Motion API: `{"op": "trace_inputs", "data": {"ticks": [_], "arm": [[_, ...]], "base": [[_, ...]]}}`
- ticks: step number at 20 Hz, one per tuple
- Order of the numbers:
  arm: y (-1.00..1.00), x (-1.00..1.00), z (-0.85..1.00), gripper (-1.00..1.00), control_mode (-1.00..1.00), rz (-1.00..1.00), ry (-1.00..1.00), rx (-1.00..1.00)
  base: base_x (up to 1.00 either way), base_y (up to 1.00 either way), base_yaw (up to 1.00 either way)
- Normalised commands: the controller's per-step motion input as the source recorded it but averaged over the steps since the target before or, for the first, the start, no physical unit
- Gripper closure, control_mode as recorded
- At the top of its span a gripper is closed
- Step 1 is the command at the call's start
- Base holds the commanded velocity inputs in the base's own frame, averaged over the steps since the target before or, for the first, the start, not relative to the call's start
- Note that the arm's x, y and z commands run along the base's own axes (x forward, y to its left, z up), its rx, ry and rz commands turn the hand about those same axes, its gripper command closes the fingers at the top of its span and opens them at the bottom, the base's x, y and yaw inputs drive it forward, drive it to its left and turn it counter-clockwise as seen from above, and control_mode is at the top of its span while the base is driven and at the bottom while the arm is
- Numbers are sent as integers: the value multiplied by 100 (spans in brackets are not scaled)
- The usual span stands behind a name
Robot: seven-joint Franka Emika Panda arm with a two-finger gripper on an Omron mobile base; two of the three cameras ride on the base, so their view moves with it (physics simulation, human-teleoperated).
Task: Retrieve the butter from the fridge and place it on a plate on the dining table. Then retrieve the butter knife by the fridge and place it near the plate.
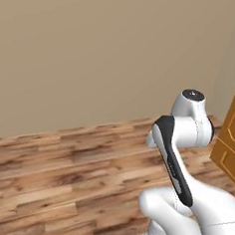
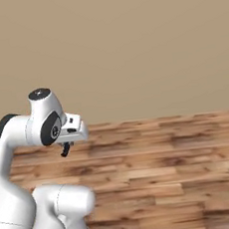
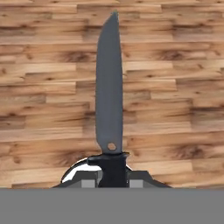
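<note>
Jaws clamped on the handle of the butter knife [image 3: 109, 96], whose blade points to twelve o'clock over the wood floor [image 3: 175, 87], the gripper [image 3: 113, 175] has the knife; placing it near the plate evidently remains.

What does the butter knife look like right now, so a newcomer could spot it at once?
Start from the wooden plank floor below the tan wall. Over it, the arm's gripper is shut on the handle of the butter knife. Its slim dark grey blade tapers to a point away from the hand, with a small round hole near the black handle; nothing else dark and pointed lies near.
</note>
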Motion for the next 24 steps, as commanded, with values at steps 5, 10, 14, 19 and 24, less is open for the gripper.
{"op": "trace_inputs", "data": {"ticks": [5,10,14,19,24], "arm": [[0,0,0,100,100,0,0,0],[0,0,0,100,100,0,0,0],[0,0,0,100,100,0,0,0],[0,0,0,100,100,0,0,0],[0,0,0,100,100,0,0,0]], "base": [[100,28,13],[100,45,37],[89,52,55],[79,56,58],[69,61,57]]}}
